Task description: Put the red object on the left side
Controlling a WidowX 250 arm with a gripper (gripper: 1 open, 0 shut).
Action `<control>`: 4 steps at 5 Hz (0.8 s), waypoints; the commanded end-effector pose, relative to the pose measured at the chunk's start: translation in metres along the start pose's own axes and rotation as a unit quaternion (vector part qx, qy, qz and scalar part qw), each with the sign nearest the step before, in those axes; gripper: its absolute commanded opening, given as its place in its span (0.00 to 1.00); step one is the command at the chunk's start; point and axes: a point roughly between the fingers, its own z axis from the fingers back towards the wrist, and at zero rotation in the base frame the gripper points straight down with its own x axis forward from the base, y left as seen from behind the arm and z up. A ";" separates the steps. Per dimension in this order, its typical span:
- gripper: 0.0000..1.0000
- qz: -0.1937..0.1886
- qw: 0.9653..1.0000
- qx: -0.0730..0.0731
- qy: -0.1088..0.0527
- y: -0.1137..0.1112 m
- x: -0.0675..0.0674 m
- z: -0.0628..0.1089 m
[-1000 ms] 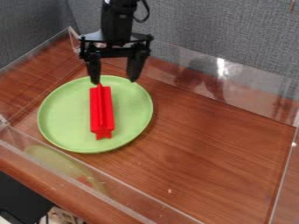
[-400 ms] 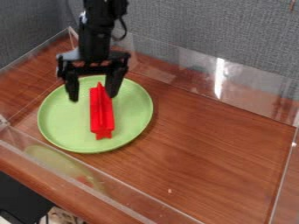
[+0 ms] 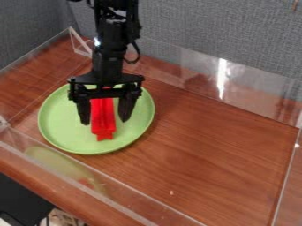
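The red object (image 3: 104,117), a long ridged bright-red bar, lies on the round lime-green plate (image 3: 59,117) at the left of the wooden table. My black gripper (image 3: 106,113) points down over the bar, open, with one finger (image 3: 81,110) on each side of it. The fingers reach down near the plate and hide part of the bar's upper end. Nothing is gripped.
Clear plastic walls (image 3: 224,75) surround the wooden tabletop (image 3: 213,150). The plate sits near the left wall and front edge. Bare wood extends to the right of the plate.
The gripper came down and toward the camera from above the plate's far rim, and now straddles the red bar low over the plate. It stayed open. The bar has not moved.
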 end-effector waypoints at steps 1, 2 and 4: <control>1.00 -0.017 0.999 -0.034 -0.019 -0.003 0.010 0.023; 1.00 -0.035 0.998 -0.041 -0.017 -0.003 0.015 0.026; 1.00 -0.059 0.997 -0.053 -0.017 0.010 0.049 0.025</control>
